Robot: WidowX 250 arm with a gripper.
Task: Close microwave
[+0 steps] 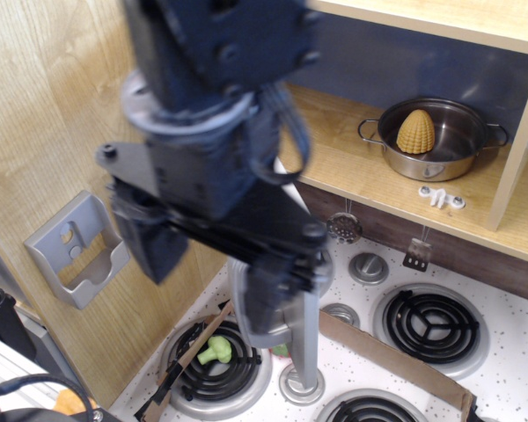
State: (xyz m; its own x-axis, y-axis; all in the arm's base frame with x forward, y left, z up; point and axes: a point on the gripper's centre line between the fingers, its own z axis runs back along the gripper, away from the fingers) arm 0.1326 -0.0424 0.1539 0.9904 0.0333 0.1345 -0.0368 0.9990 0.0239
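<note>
Black robot gripper (213, 277) positioned low at frame centre, jaws spread apart, one finger (151, 246) left and one in front of the curved silver handle. Large grey plastic toy microwave door (304, 343) mostly hidden behind the arm, standing open, edge-on above the white speckled stovetop (502, 369).

Blk gripper (213, 268), silver ring, screws
</note>
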